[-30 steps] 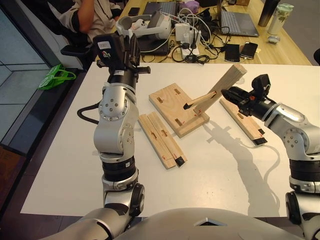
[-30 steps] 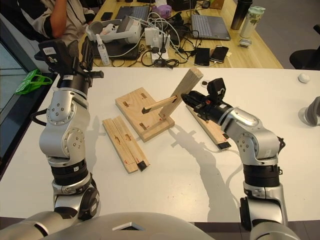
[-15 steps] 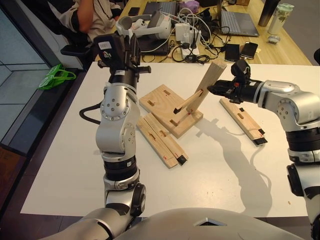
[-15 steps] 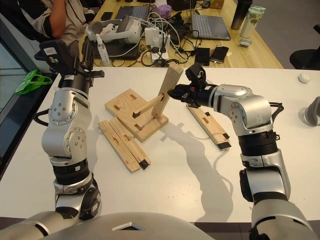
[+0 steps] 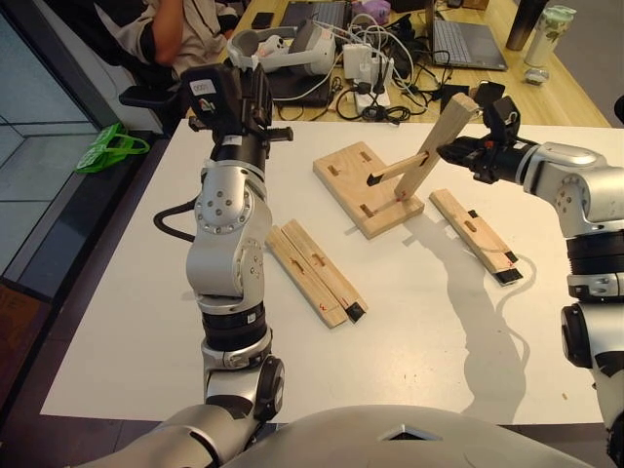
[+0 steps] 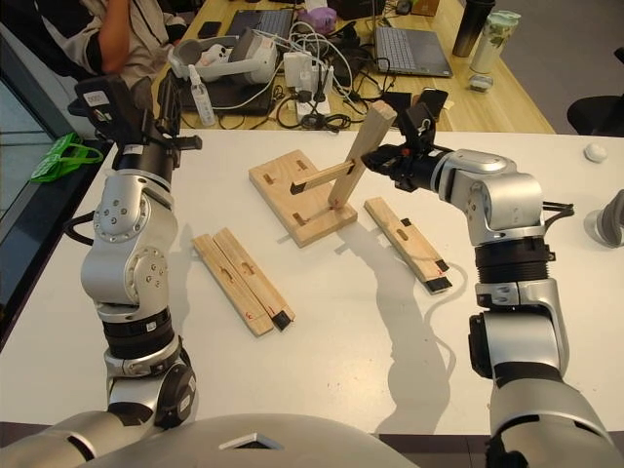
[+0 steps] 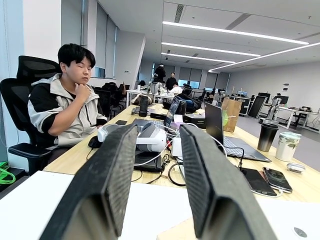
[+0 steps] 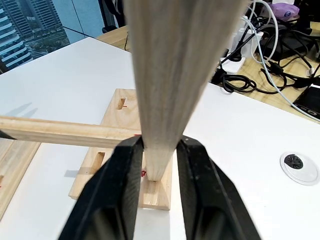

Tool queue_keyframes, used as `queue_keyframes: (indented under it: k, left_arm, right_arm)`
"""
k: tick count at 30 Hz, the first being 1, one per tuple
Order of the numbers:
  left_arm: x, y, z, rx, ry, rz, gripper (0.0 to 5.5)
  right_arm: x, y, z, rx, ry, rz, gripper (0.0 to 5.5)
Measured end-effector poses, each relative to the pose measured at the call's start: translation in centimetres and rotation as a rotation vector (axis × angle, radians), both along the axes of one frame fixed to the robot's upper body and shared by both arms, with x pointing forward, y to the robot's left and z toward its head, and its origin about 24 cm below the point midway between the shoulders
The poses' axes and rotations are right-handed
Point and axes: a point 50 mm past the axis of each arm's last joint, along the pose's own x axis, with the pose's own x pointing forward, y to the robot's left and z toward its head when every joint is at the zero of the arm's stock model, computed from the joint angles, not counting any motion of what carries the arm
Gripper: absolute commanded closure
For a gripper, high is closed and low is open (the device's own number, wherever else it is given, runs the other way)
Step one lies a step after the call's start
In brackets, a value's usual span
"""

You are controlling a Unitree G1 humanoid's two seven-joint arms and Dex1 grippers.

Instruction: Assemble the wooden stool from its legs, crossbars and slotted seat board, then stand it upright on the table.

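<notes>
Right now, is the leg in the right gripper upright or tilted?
Tilted: the leg, foot at the seat board, leans toward the right gripper holding it.

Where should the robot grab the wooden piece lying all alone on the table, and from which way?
Grab the lone piece at its middle, coming straight down from above and pinching across its narrow width. It lies flat on the table, so nothing fits under it, but both long edges are free. The middle likely keeps it balanced.
</notes>
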Motion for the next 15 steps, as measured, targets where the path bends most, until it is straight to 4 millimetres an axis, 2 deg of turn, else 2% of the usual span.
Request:
queue_keyframes:
  k: [3,8,10,13,15]
  left_arm:
    - [0.0,0.0,0.0,0.002,-0.001,0.001,3.95]
    - [0.0,0.1,0.0,0.005,-0.002,0.002,3.95]
    - [0.0,0.1,0.1,0.006,-0.004,0.0,3.95]
    - [-0.1,0.3,0.1,0.013,-0.005,0.006,3.95]
    - [-0.2,0.7,0.0,0.031,0.008,0.009,3.95]
  right_arm:
    - [-0.3,-0.6,-0.3,0.011,0.032,-0.043,3.64]
    - [-1.3,0.6,-0.5,0.029,0.028,0.011,2.82]
    - [-2.2,0.3,-0.6,0.028,0.038,0.048,2.5]
    - [-5.5,-2.4,-2.9,-0.072,0.158,0.113,2.5]
    - [-9.1,-2.7,-4.6,-0.072,0.276,0.23,2.5]
